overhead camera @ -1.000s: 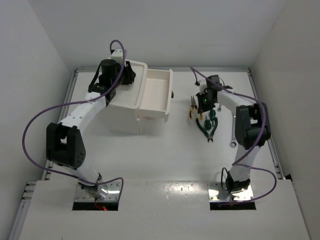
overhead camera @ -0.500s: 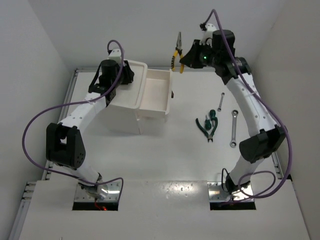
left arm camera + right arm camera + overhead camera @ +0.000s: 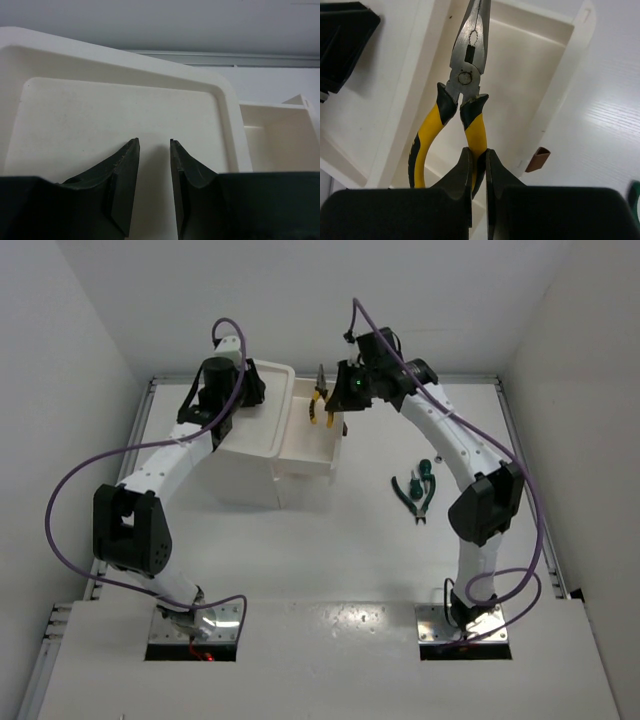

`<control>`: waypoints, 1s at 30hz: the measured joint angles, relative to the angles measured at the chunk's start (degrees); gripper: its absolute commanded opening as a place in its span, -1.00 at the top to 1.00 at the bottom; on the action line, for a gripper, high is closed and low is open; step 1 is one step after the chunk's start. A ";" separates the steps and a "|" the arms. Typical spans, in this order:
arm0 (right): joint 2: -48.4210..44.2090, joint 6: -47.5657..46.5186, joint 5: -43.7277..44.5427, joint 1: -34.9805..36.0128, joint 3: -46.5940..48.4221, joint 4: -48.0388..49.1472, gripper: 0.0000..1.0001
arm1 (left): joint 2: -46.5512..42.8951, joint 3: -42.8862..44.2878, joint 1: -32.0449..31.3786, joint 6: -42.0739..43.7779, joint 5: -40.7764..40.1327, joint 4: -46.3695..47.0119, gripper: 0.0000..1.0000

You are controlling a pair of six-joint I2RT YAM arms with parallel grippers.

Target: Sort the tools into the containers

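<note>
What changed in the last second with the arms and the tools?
The right end effector lifted the yellow pliers off the table and carried them left, over the open drawer. The left end effector, green pliers and screwdriver stayed put.

The yellow pliers [image 3: 466, 95] have yellow handles trimmed in black and a dull grey steel nose. The right claw [image 3: 479, 155] and left claw [image 3: 154, 150] are matt black. The box [image 3: 250, 435] and its drawer [image 3: 520, 65] are creamy white, and the knob [image 3: 538, 159] is dark brown. On the white table [image 3: 330, 550] lie dark green pliers [image 3: 412, 495] and a green-handled screwdriver [image 3: 423, 469]. The arms [image 3: 165, 465] are white with black joints, and their cables [image 3: 50, 515] are purple.
</note>
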 measured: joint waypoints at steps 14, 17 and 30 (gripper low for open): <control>0.09 3.08 -1.79 3.74 -6.62 0.00 0.00 | 0.48 0.87 0.00 0.15 -0.59 -0.87 0.22; 0.26 3.52 -3.15 3.74 -5.64 1.55 -0.52 | 0.44 0.72 0.00 0.15 -0.50 -0.72 0.22; -3.72 -0.50 -1.33 1.25 1.86 10.14 0.43 | 0.24 -0.39 0.55 0.83 0.31 0.33 0.58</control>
